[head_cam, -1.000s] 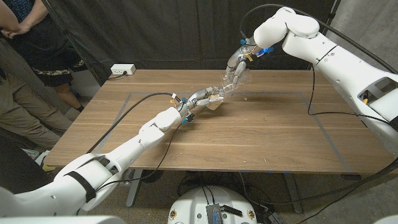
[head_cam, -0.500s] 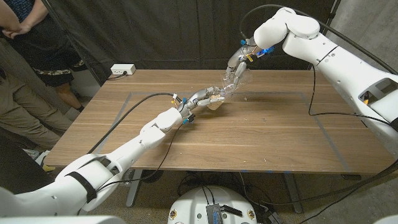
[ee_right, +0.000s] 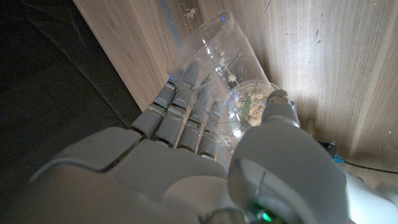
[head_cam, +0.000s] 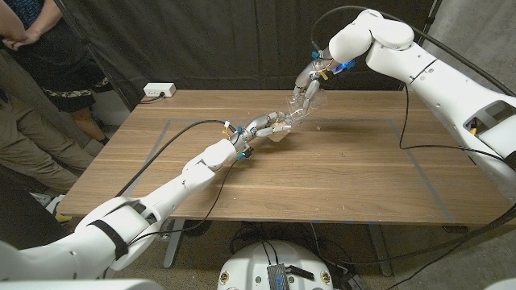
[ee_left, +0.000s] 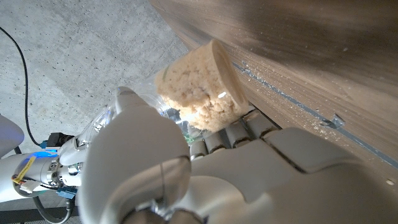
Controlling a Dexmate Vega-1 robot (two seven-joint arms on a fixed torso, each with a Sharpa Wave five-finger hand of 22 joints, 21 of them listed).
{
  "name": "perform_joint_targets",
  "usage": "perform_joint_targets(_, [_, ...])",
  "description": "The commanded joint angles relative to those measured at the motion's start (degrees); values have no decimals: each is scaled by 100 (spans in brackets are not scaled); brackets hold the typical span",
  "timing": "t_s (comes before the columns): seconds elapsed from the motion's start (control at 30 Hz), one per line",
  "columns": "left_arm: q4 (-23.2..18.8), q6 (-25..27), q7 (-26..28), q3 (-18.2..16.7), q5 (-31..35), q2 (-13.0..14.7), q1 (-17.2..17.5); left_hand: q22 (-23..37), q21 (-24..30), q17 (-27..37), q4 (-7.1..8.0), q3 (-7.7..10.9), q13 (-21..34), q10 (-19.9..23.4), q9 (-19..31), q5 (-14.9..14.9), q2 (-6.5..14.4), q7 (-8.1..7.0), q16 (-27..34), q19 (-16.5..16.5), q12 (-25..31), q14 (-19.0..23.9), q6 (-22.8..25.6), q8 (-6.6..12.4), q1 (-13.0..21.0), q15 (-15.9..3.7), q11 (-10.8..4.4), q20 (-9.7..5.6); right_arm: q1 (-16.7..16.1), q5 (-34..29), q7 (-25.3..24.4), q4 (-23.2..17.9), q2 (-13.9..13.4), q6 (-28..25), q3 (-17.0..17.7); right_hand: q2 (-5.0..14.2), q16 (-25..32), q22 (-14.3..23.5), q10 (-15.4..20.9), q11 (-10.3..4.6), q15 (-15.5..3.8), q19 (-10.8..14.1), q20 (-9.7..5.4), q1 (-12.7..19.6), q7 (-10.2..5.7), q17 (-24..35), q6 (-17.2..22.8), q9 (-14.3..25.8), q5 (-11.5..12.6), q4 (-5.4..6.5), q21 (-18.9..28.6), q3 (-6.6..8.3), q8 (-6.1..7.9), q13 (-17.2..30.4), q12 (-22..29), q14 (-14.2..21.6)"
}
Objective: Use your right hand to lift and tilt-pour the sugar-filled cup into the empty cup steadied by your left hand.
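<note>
The right hand (head_cam: 306, 90) is holding a clear cup (ee_right: 214, 56) tilted steeply over the far middle of the wooden table (head_cam: 339, 173), its fingers (ee_right: 186, 93) lying side by side along the wall and the thumb (ee_right: 280, 115) pressing from the other side; the cup is looking nearly empty now, with only a few grains clinging inside. Just below it, touching or all but touching its mouth, the left hand (head_cam: 262, 127) is gripping the receiving cup (ee_left: 202, 93), fingers (ee_left: 233, 134) curled close together around it, and that cup is sitting partly filled with sugar (tilted in the left wrist view, though how far from upright I cannot tell). Grains are already lying scattered on the table near the blue tape line (ee_left: 292, 102). The risk I am seeing: the receiver is only partly full, but any further tipping or squeezing by the left hand could be spilling sugar over the rim, and the thin wall may be buckling under a hard grip. The upper cup nudging the lower rim could also be knocking it askew.
</note>
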Motion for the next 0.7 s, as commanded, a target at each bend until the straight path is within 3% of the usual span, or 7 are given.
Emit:
perform_joint_targets(0.03, [104, -61, -3, -11, -8, -32, -24, 19, 39, 27, 3, 2, 27, 35, -5, -11, -4, -30, -17, 23, 19, 50, 22, 36, 33, -776, 13, -39, 71, 87, 47, 98, 59, -59, 11, 39, 4, 13, 41, -27, -905, -13, -373, 0, -7, 26, 56, 8, 26, 14, 54, 31, -19, 20, -6, 49])
perform_joint_targets(0.7, [204, -135, -57, -28, -43, -44, -54, 18, 46, 28, 14, -1, 26, 36, -10, -10, -7, -25, -17, 15, 22, 53, 6, 43, 33, -787, 14, -38, 134, 528, 32, 292, 81, -611, 140, 35, 10, 11, 47, -22, -906, -11, -364, -3, -2, 52, 60, 17, 31, 13, 57, 31, -36, 27, -32, 55])
